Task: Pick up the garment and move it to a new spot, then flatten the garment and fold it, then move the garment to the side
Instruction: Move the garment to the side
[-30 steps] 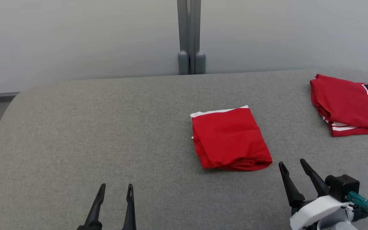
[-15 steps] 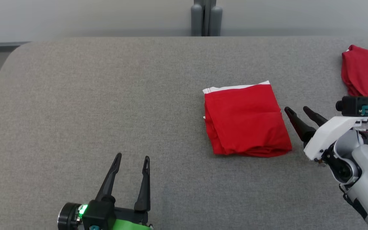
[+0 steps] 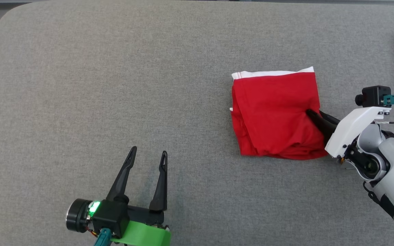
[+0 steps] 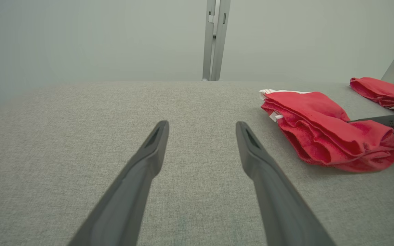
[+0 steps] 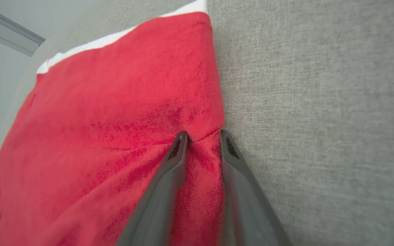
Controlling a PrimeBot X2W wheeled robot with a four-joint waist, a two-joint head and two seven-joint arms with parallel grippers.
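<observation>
Garment (image 3: 274, 112), red and folded, lies on the grey table (image 3: 115, 68), right of the middle. Half a second ago the right gripper (image 3: 315, 115) stood just beside its right edge with the fingers apart. Now it has come in over that edge and the fingers have narrowed on it, pinching a pucker of cloth between them. I judge the grasp is made or nearly made, so carrying the garment to the side can begin. The left gripper (image 3: 148, 151) hangs spread wide over the table, well apart, holding nothing.
</observation>
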